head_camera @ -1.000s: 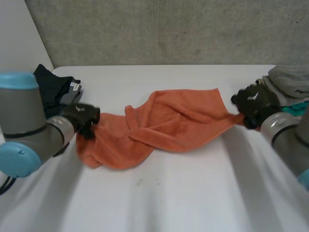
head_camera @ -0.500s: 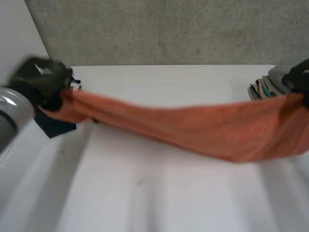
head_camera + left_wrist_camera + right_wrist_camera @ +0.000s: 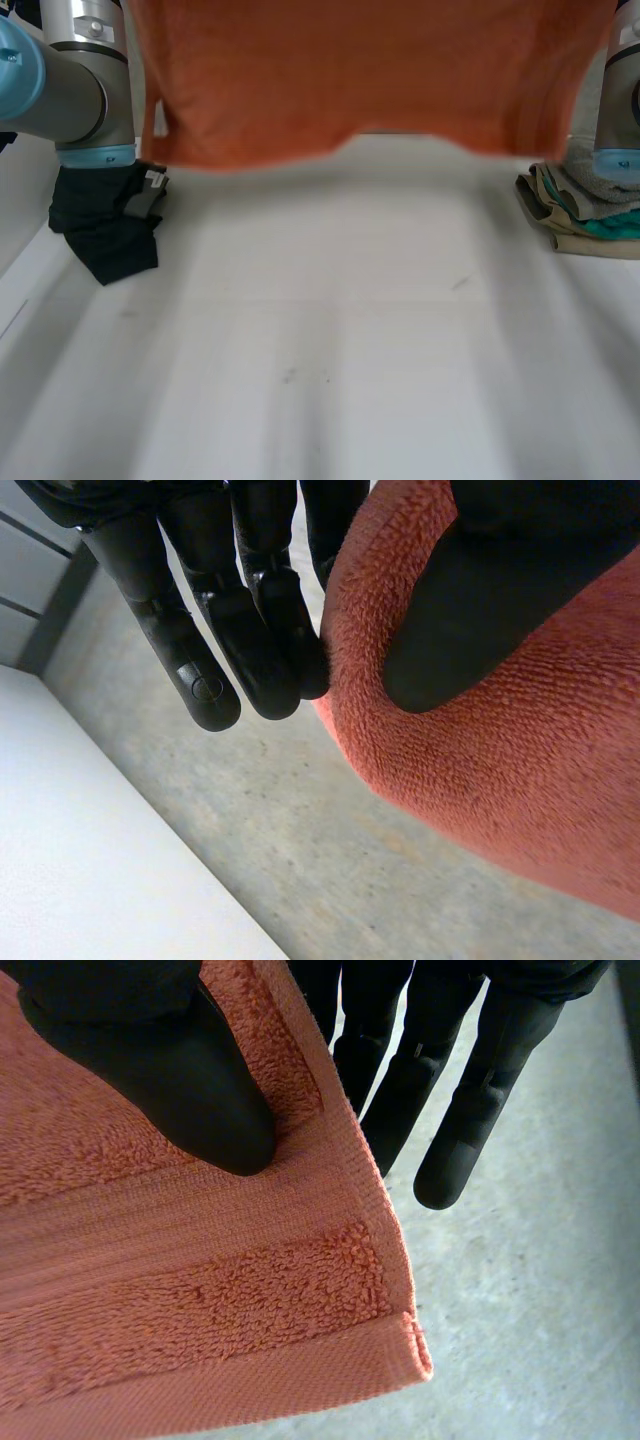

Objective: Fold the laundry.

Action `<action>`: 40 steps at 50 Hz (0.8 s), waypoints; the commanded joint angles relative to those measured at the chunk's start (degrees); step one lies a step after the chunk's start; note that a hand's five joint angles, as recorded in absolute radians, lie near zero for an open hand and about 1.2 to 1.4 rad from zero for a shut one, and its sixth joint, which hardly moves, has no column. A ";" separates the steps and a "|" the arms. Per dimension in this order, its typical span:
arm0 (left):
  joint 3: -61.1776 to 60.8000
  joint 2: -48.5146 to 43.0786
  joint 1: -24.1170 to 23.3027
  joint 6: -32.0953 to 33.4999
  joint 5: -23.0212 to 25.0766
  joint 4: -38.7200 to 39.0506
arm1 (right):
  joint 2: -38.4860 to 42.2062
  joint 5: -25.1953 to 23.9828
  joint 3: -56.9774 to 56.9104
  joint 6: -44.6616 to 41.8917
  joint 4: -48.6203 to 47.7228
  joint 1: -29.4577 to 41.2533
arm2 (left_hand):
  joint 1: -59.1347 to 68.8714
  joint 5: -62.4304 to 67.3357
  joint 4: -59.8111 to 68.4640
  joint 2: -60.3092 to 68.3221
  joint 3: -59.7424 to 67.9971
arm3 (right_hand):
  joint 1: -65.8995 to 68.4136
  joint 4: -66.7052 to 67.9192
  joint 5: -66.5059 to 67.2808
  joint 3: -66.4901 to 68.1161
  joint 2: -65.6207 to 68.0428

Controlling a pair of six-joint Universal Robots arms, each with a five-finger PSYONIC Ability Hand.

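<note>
The towel [image 3: 360, 70] is up in the air. It hangs wide open between the two robot hands, and its low edge looks clear of the surface [image 3: 330, 330].

The left robot hand [image 3: 520, 580] grips one top end of the towel. Its thumb pushes into the fluffy cloth and its fingers [image 3: 240, 630] sit just on the other side, so the cloth is pinched. The right robot hand [image 3: 130, 1050] grips the other top end, close to a corner. Its thumb is on the front of the towel and its fingers [image 3: 470, 1090] reach down behind the edge.

I think the job is at an early part for this towel. It is picked up and spread out, which is good. But it has no fold in it yet. What is left, I think, is to lay it flat on the surface below the robot hands and then fold it over.

Below the right arm [image 3: 620, 100] there is a neat stack [image 3: 585, 215] of cloths, so some laundry looks done. Below the left arm [image 3: 80, 90] there is a dark heap [image 3: 105, 225] that looks messy, so that may need folding too.
</note>
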 commanded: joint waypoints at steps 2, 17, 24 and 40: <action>-10.06 0.72 0.56 -5.53 -0.55 -1.69 | 0.70 -1.84 4.59 3.59 8.32 -0.03 | 13.02 14.39 11.23 11.28 11.39 | 15.02 10.95 13.08 11.26 12.37; -34.85 -1.92 -0.23 -7.74 0.86 -1.34 | 15.20 -5.36 10.13 6.15 26.34 -0.38 | 13.02 14.39 11.23 11.28 11.39 | 15.02 10.95 13.08 11.26 12.37; -47.24 4.04 -1.20 -6.51 1.47 -4.93 | 11.26 -5.45 15.93 5.54 33.99 -0.47 | 13.02 14.39 11.23 11.28 11.39 | 15.02 10.95 13.08 11.26 12.37; -67.21 34.82 -0.84 6.32 1.56 -46.76 | -18.54 -5.54 45.20 -21.26 55.62 -11.45 | 13.02 14.39 11.23 11.28 11.39 | 15.02 10.95 13.08 11.26 12.37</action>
